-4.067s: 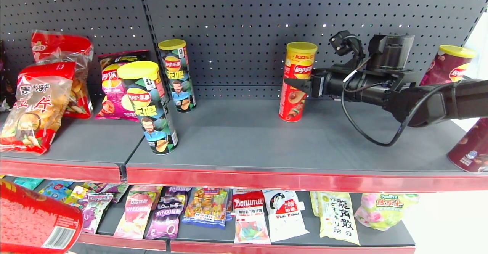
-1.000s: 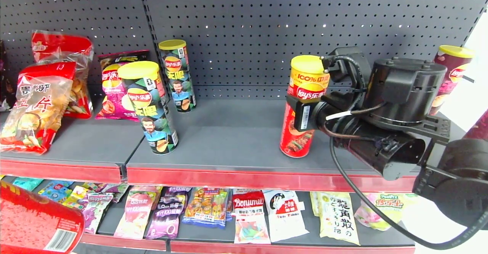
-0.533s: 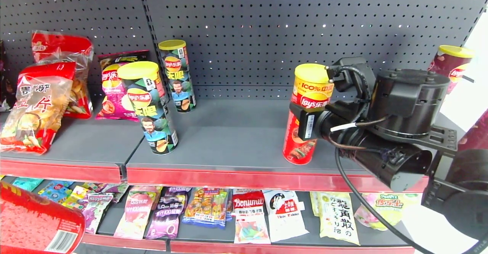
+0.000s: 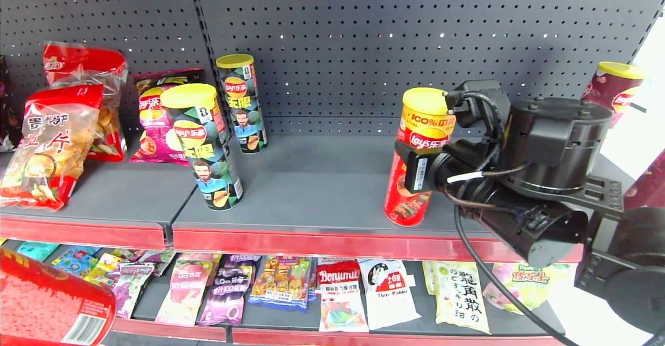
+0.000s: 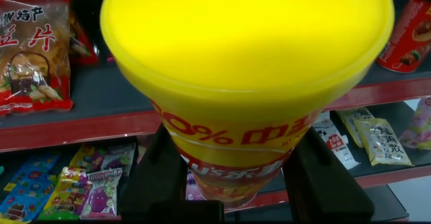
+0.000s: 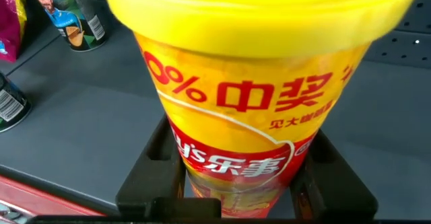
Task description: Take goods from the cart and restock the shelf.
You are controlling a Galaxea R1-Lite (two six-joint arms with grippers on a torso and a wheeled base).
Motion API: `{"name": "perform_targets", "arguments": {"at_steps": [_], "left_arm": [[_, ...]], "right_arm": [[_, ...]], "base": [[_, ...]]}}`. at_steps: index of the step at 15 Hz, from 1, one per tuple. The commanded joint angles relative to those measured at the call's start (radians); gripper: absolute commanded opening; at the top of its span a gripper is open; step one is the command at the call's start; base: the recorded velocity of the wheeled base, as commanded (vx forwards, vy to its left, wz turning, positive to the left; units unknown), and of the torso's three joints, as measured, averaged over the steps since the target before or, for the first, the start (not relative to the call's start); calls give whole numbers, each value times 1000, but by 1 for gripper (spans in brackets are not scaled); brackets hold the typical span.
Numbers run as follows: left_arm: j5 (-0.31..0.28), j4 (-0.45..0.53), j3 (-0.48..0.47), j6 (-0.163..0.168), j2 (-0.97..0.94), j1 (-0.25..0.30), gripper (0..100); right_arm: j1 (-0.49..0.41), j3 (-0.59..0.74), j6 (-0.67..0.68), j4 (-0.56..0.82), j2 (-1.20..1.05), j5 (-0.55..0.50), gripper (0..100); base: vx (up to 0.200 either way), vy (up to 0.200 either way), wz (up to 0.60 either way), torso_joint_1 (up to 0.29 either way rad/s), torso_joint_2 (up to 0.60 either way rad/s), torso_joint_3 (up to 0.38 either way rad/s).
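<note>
The right end effector (image 4: 415, 172) is clamped around a red can (image 4: 425, 120) with a yellow lid. The can is upright, its base at the front edge of the upper shelf (image 4: 322, 180), well apart from the green can (image 4: 205, 143) to its left. The left end effector (image 5: 239, 180) grips a second red can (image 5: 249, 49), held low at the left, below that shelf's edge.

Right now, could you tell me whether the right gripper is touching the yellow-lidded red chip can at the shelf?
Touching: the right wrist view shows the right gripper clamping both sides of the red chip can.
</note>
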Motion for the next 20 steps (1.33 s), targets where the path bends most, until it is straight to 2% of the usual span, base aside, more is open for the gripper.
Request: {"name": "perform_targets", "arguments": {"at_steps": [1,7,13,20], "left_arm": [[2,-1,0,0,1,-1,0],[2,-1,1,0,-2,1,0],[2,-1,0,0,-4,1,0],[2,-1,1,0,-5,-1,0]], "right_arm": [[9,-5,-2,1,5,-23,0],[14,0,0,1,5,-40,0],[55,3,6,3,1,-64,0],[54,3,8,1,11,-83,0]], "base": [[0,0,0,0,0,0],[0,0,0,0,0,0],[0,0,0,0,0,0],[0,0,0,0,0,0]]}}
